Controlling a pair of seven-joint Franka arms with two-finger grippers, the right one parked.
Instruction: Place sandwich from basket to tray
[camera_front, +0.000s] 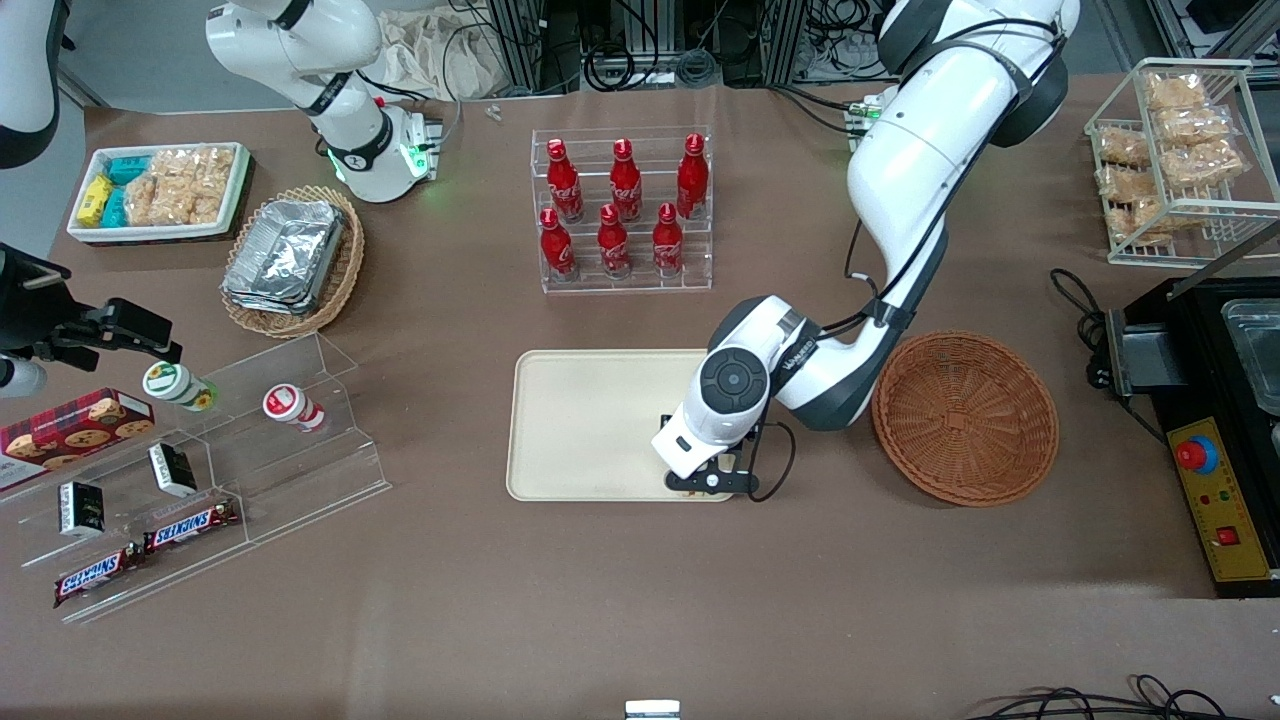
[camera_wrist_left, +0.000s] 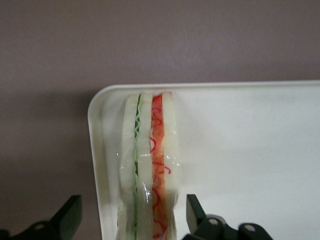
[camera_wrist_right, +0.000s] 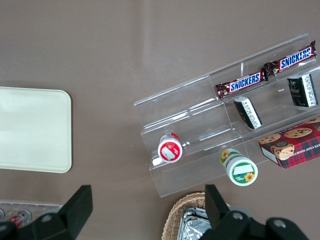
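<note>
So here's my claw cam: my gripper (camera_wrist_left: 131, 220) is hanging right over the corner of the tray (camera_wrist_left: 240, 150), with both black fingers (camera_wrist_left: 67, 215) spread wide. The sandwich (camera_wrist_left: 149, 165) sits between them, and neither finger is touching it; there's a clear gap on each side. It's standing on edge on the tray, right next to the rounded corner and close along one rim. You can see the layers end-on: pale bread slices, a thin green strip in one seam, and orange-red shreds in the other, all under shiny clear wrap. Past the tray's rim it's just the plain brown table (camera_wrist_left: 50, 60).
</note>
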